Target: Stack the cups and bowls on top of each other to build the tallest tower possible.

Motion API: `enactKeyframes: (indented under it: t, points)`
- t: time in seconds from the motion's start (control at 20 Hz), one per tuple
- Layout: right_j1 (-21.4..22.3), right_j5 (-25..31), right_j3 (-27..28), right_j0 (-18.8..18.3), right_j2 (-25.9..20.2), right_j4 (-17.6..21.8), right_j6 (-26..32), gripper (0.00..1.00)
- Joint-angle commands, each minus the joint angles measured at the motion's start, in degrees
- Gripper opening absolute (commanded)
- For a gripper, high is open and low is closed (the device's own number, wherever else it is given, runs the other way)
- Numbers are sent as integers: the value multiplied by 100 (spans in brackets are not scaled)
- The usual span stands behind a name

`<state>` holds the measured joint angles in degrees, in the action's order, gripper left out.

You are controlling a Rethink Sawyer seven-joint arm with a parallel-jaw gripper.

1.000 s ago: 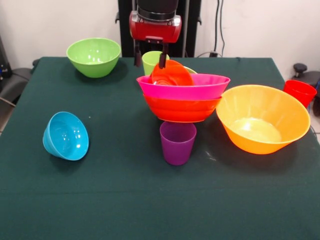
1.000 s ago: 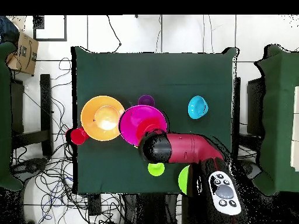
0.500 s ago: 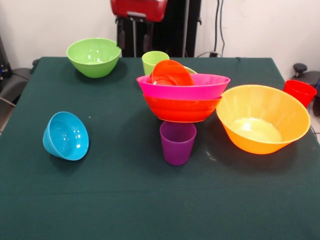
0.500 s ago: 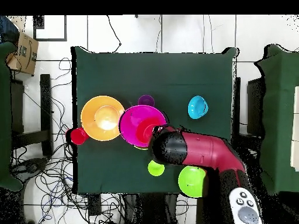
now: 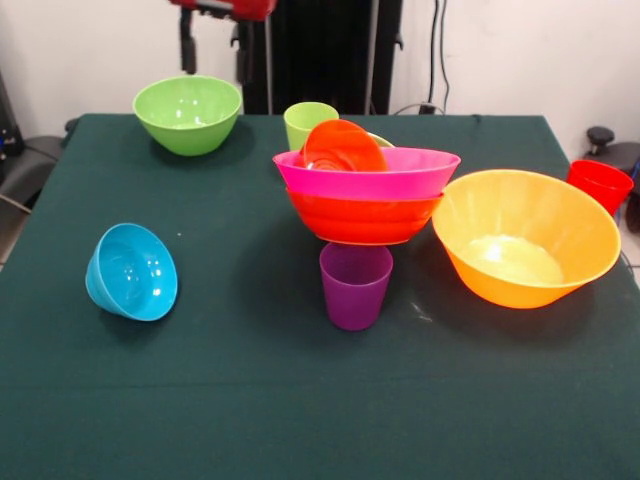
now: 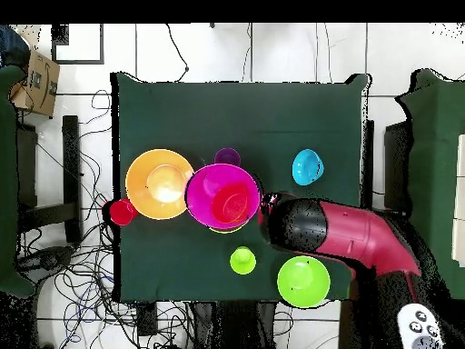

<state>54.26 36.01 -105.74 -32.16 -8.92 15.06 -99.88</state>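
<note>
The tower stands mid-table: a pink bowl nested in a red-orange bowl, with a small orange-red bowl tilted inside the pink one. A purple cup stands just in front of it, and a lime green cup just behind. My gripper hangs open and empty at the top edge, over the table between the tower and a lime green bowl. In the overhead view the arm hides the gripper.
A large orange bowl sits right of the tower, touching it. A red cup stands at the table's right edge. A blue bowl lies on its side at the left.
The gripper has risen from the small orange-red bowl and swung left in the front view, toward the lime green bowl. The small bowl stays in the pink bowl.
</note>
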Motion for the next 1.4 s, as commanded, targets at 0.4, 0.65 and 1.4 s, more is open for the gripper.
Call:
enactKeyframes:
  t: [0.4,0.65,1.4]
  points:
    - [-1653,-1063,849,-244,-640,1145,540,100]
    - [-2028,-1341,1154,-292,-645,1414,499,100]
    - [-1995,-1074,1330,-624,-827,1595,821,100]
